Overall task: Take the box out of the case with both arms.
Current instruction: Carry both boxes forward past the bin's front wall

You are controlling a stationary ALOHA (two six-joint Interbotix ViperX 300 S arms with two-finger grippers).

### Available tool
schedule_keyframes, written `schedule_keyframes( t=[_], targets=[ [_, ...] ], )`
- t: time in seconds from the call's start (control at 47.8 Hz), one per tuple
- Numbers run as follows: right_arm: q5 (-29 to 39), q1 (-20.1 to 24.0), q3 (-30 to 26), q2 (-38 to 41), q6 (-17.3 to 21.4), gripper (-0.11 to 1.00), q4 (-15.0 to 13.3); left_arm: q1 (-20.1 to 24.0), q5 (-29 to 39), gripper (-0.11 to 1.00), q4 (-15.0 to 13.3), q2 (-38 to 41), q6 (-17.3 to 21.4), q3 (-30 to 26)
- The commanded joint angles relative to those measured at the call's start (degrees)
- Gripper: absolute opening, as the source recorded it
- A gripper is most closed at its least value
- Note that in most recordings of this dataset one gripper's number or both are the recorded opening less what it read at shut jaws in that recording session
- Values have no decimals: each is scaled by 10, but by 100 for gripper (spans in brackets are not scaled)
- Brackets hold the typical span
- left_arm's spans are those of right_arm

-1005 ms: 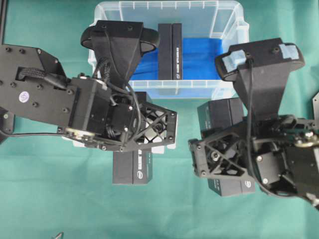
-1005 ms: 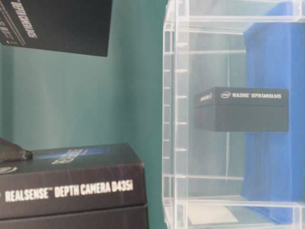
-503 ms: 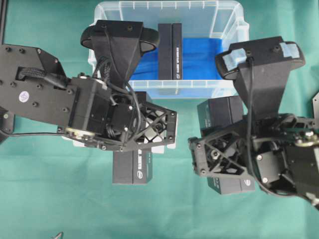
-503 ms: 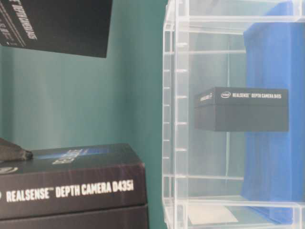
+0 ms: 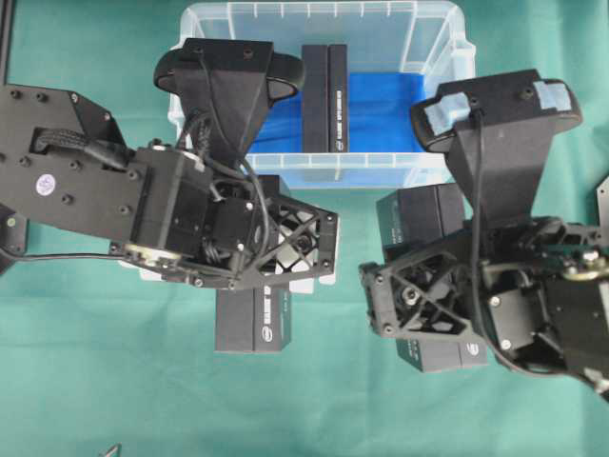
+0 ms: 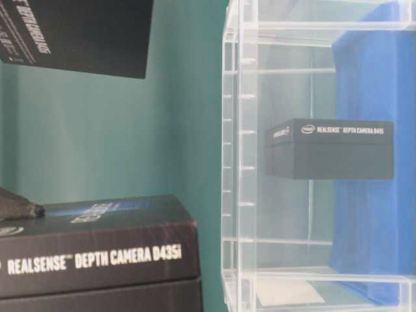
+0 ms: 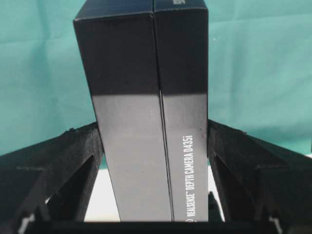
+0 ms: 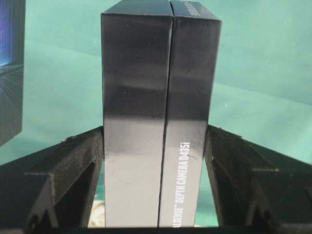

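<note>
The clear case (image 5: pixel 438 38) with its blue lining stands at the top middle, and one black RealSense box (image 5: pixel 324 95) stands on edge inside it (image 6: pixel 331 148). My left gripper (image 7: pixel 153 129) is shut on a second black box (image 5: pixel 252 324) in front of the case, with a finger pressed against each side. My right gripper (image 8: pixel 155 131) is shut on a third black box (image 5: pixel 419 224) to the right, gripped the same way. From above, the left gripper (image 5: pixel 281 246) and the right gripper (image 5: pixel 423 295) point down, their fingertips hidden under the housings.
Green cloth (image 5: pixel 324 400) covers the table around the case. In the table-level view one held box (image 6: pixel 84 32) hangs at the upper left and the other (image 6: pixel 97 250) fills the lower left, both just outside the case wall (image 6: pixel 234 162).
</note>
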Motion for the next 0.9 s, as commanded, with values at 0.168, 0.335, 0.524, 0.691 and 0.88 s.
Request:
schedule_keyframes(
  t=[0.168,0.335,0.524,0.691,0.88],
  targets=[
    [2,-1,-14,-11,-1,66,-4,-1,-4,65,3,-26,-2,-7],
    [1,-1,-14,-11,0,66,-4,-4,-4,65,2,-26,-3,-4],
    [1,1,-11,-8,1,66,-4,-11,-4,65,2,-26,-5,2],
    [0,3,-10,1,0,66,-2,-15,-4,65,3,-26,-7,7],
    [-1,4,-7,11,0,66,0,-20,-16,65,3,-27,-11,23]
  ],
)
